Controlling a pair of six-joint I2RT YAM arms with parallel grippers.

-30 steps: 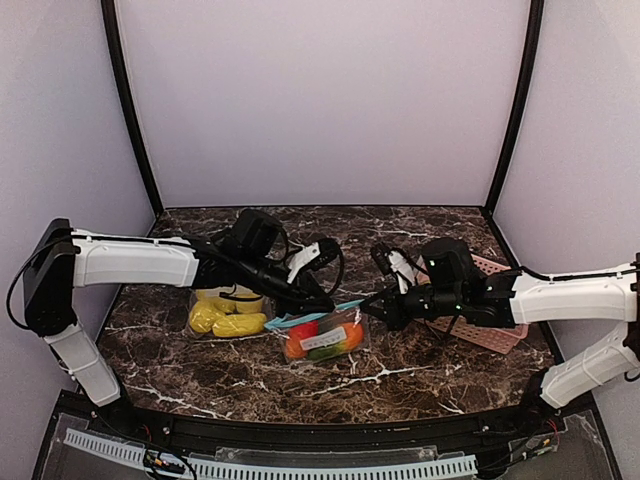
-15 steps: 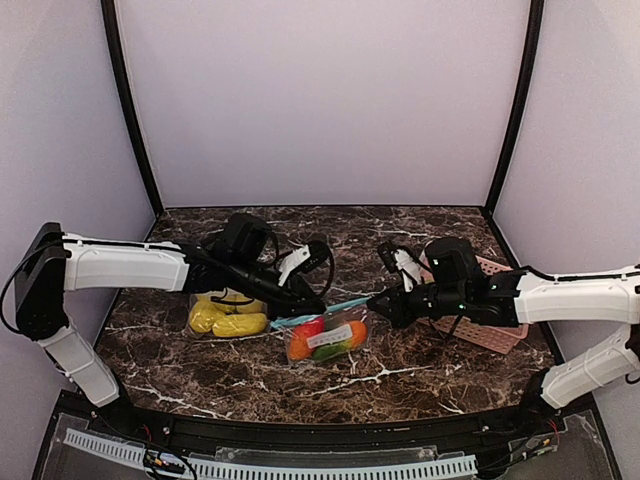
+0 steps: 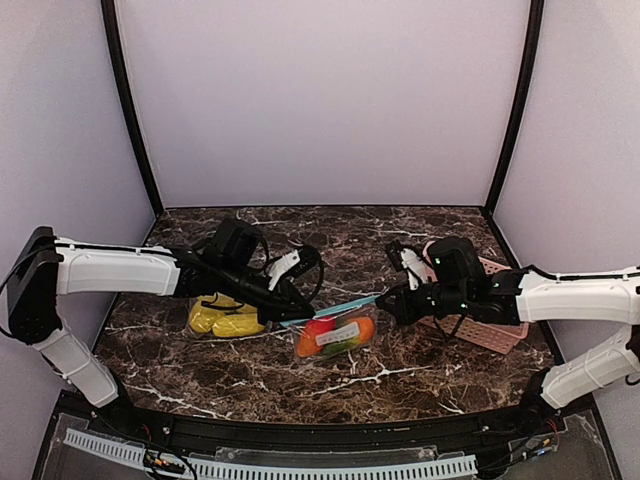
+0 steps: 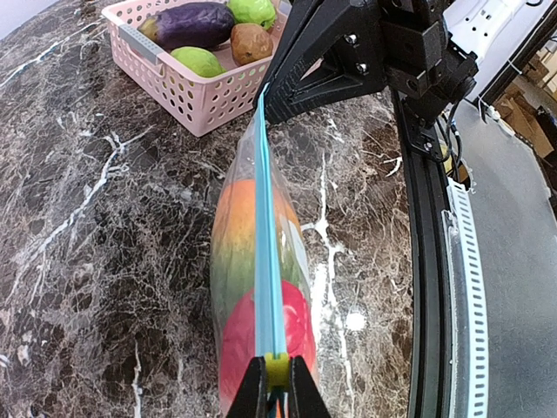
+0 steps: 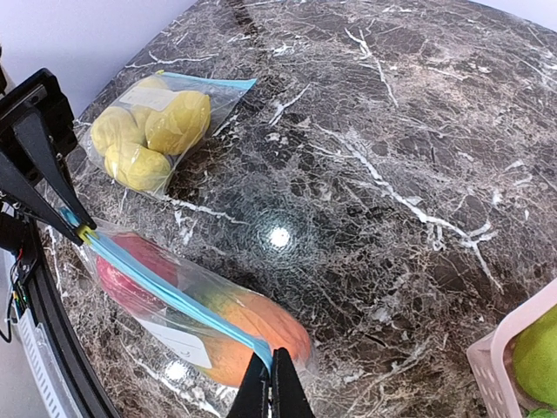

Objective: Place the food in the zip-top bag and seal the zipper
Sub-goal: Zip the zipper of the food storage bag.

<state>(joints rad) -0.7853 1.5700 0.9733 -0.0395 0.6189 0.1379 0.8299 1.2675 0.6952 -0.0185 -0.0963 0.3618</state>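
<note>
While my left end effector and right end effector each clamp an end of the blue zipper, I see the zip-top bag stretched between them, food inside.

Pink perforated basket on the right of a dark veined marble tabletop, pale walls, black corner posts

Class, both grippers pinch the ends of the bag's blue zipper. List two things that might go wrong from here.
1. The zipper is taut between the left gripper and right gripper; pulling further might tear it or slip a pinch.
2. The bulging food may stop the seal closing.
</note>
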